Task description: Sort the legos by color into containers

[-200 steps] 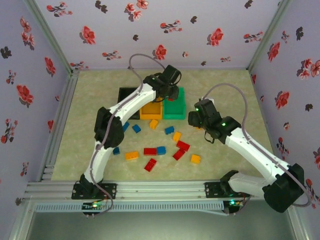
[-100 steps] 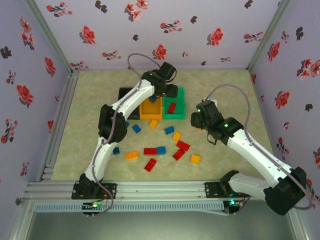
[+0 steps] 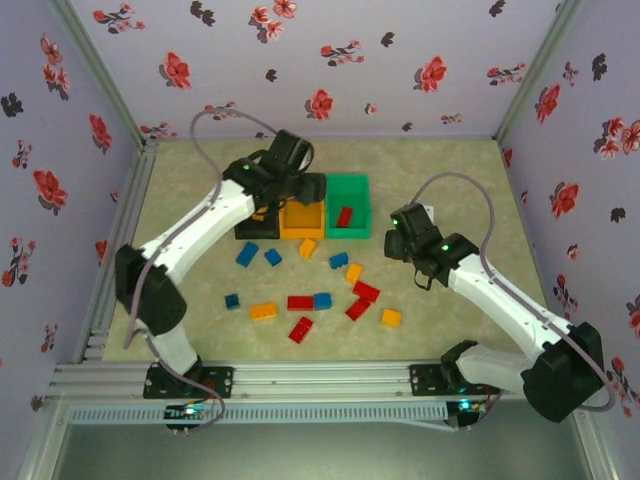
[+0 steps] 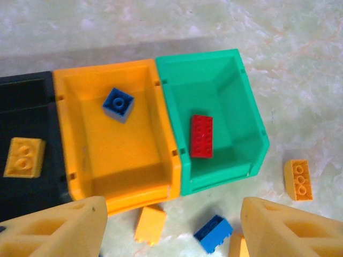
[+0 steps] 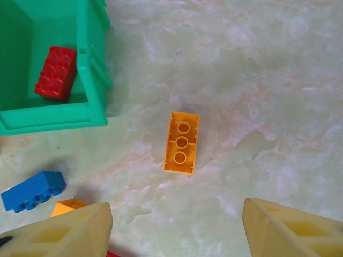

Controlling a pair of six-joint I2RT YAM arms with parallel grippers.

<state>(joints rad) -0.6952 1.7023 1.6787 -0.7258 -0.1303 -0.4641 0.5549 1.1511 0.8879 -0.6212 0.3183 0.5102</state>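
Three containers stand in a row: black (image 4: pixel 21 101), orange (image 4: pixel 72 134) and green (image 4: pixel 252 110). A yellow lego (image 4: pixel 24 157) lies in the black one, a blue lego (image 4: pixel 118 104) in the orange one and a red lego (image 4: pixel 202 136) in the green one. My left gripper (image 4: pixel 171 214) hangs open and empty above the orange bin. My right gripper (image 5: pixel 177 214) is open and empty over an upside-down orange lego (image 5: pixel 182 142), right of the green bin (image 5: pixel 91 69).
Several loose legos lie in front of the bins, among them blue (image 3: pixel 246 254), red (image 3: pixel 300 302) and orange (image 3: pixel 390 318) ones. The left arm (image 3: pixel 190 240) crosses the black bin's (image 3: pixel 247 231) side. Flowered walls (image 3: pixel 70 190) close in the table.
My left gripper opened over the green bin and let the red lego drop in, then swung back and left. The right gripper shifted slightly and stayed open.
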